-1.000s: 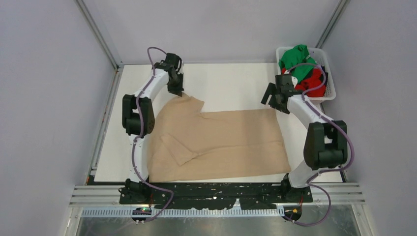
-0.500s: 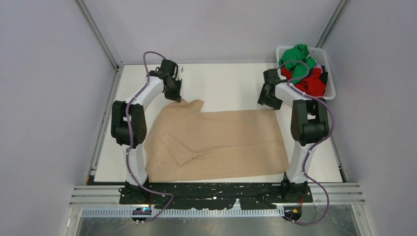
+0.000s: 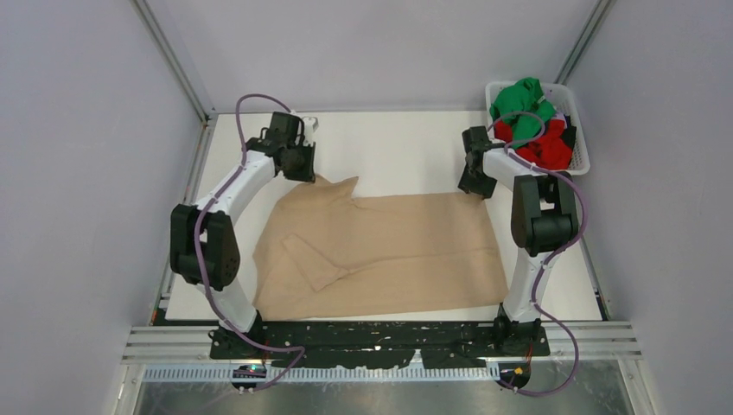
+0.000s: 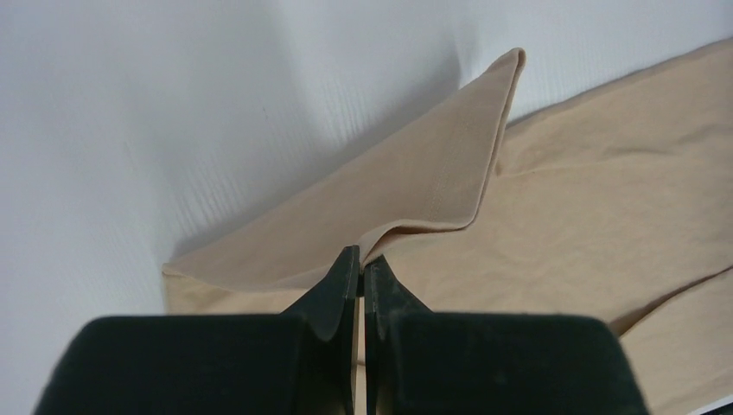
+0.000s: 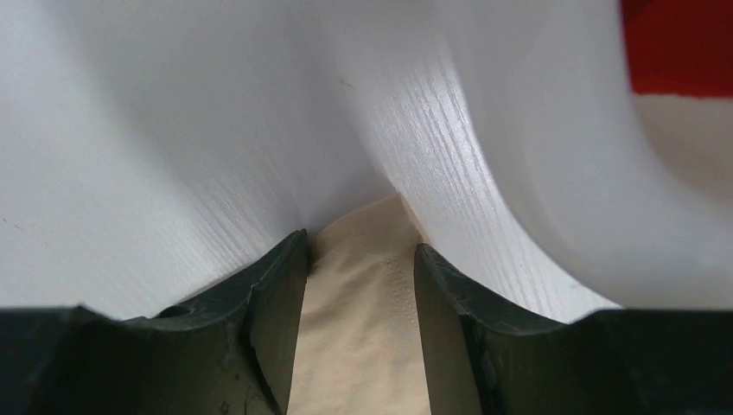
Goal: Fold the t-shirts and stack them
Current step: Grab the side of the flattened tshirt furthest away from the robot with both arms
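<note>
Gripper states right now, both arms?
Left gripper: closed, pinching the beige t-shirt at its edge.
Right gripper: open, fingers astride a corner of the same shirt, not clamped.

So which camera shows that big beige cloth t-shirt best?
The top external view: the whole beige cloth t-shirt lies spread out there. The left wrist view shows only a pinched fold; the right wrist view just a corner.
</note>
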Available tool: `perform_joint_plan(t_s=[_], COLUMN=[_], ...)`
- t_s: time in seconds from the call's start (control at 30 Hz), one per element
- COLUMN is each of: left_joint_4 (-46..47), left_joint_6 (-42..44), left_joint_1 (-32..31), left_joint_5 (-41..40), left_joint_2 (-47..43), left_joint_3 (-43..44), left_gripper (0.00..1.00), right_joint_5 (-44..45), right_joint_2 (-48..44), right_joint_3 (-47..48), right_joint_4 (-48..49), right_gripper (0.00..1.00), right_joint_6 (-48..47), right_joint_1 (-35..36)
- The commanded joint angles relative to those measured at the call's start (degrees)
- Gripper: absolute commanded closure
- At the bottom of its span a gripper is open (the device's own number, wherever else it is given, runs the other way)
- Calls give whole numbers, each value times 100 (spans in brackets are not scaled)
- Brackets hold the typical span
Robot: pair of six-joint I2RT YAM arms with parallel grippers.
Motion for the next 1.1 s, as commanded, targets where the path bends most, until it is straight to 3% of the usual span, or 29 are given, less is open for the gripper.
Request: perform_joint_plan(t_s=[0.0,0.03,0.17,0.37,0.77,1.07], left_joint_4=[425,448,531,512,454,181], left_joint_6=[-33,-23,119,157,-206,-1020], left_joint_1=[-13,-13,-31,-66,-436,-634], left_joint_5=[196,209,299,232,-242,-625], left_joint_2=[-504,-579,-858,-1199,-2482,-3831], left_joint_3=[-460,-554,-871,-1220,-2298,-3080], left_gripper=[100,100,100,100,100,100], right_joint_5=[117,122,195,224,80,51], right_joint_2=[15,-4,-140,-471,-1430,-2060], right_joint_3=[-126,-142,-252,-370,-1162,-1552], right_joint_4=[-74,-67,46,223,429,290], right_gripper=[52,61,79,93,95,95], right_joint_6=[160,181,212,121,-229,-309], right_joint_1=[-11,-8,-8,-6,110,228])
